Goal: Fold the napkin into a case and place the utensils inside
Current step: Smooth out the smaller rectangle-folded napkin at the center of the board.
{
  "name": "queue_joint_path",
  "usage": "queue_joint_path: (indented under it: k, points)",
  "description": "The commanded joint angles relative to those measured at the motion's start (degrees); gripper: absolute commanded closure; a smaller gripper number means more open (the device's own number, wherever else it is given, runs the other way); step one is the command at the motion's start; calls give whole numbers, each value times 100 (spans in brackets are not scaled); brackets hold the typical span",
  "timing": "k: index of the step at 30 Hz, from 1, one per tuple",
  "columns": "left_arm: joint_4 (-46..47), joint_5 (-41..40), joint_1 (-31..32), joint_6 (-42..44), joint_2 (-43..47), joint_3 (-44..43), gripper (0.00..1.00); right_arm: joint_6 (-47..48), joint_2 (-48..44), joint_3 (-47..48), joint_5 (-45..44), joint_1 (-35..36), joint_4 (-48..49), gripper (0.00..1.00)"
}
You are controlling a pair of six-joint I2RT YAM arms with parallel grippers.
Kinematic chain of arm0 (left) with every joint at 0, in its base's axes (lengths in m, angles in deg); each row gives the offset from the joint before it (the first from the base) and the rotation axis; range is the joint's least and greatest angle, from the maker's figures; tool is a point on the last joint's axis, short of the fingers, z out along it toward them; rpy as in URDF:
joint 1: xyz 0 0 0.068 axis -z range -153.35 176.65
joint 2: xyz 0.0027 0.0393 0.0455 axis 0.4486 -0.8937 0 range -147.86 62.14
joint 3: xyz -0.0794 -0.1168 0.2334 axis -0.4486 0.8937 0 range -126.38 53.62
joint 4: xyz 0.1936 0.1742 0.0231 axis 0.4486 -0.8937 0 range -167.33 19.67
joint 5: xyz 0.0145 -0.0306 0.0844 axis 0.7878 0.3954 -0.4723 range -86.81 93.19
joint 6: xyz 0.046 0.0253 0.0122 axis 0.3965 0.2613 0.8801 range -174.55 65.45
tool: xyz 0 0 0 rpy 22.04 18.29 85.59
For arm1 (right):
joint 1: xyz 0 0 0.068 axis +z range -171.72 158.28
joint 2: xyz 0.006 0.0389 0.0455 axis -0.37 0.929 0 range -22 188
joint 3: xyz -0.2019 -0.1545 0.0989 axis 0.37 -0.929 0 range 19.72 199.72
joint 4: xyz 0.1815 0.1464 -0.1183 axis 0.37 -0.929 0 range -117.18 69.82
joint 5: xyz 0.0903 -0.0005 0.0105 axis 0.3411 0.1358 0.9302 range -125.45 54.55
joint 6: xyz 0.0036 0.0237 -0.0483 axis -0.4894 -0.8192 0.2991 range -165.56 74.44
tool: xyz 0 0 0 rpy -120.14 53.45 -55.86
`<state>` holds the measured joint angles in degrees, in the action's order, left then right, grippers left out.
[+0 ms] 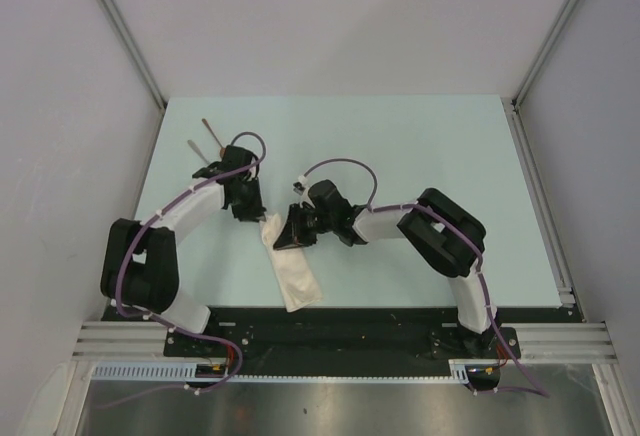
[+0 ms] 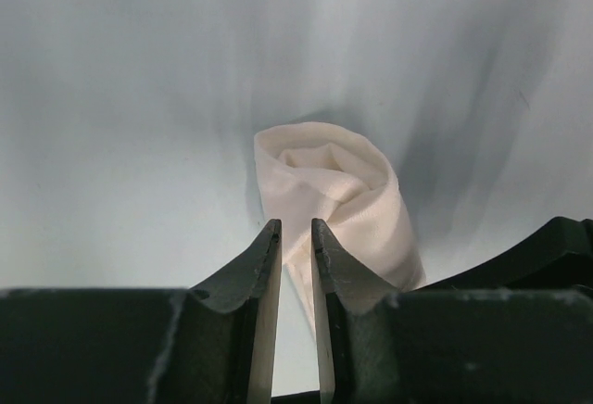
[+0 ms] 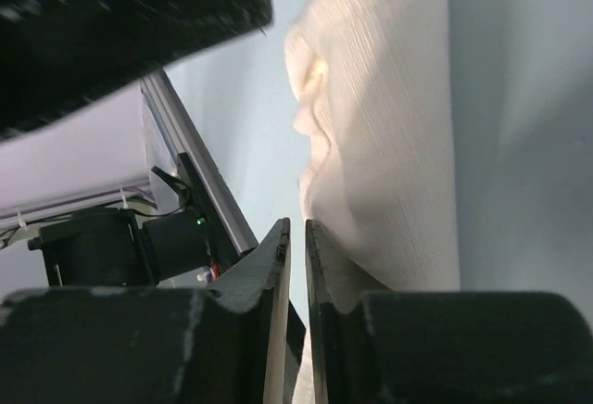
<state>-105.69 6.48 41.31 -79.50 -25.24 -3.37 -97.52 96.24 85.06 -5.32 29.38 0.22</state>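
The napkin point(image 1: 296, 274) lies as a narrow, long cream case on the pale table, running from between the arms toward the near edge. Its rolled open end point(image 2: 334, 182) faces my left gripper point(image 2: 295, 225), whose jaws stand a narrow gap apart with nothing between them, just short of the cloth. My right gripper point(image 3: 296, 225) is also narrowly open and holds nothing, and the case point(image 3: 389, 117) lies along its right finger. From above, the left gripper point(image 1: 246, 214) and right gripper point(image 1: 290, 238) flank the case's far end. The fork point(image 1: 195, 151) and spoon point(image 1: 212, 134) lie at the back left.
A black rail point(image 1: 330, 321) and an aluminium frame point(image 1: 340, 341) run along the near edge of the table. Grey walls enclose the table on the left, right and back. The left arm's dark body point(image 3: 120, 24) fills the upper left of the right wrist view.
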Motion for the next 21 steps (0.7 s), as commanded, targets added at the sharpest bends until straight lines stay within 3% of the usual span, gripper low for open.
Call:
queue_joint_path:
  k: [1,18,21]
  points:
    - [-42,-197,72,113,-78,-101,77,-155,129,321,-130,-64,315,86]
    - [-94,-311,284,148,-271,-5,77,-964,595,462,-385,-152,956,90]
    - [-60,-276,292,148,-79,65,73,-1000,578,471,-446,-152,957,89]
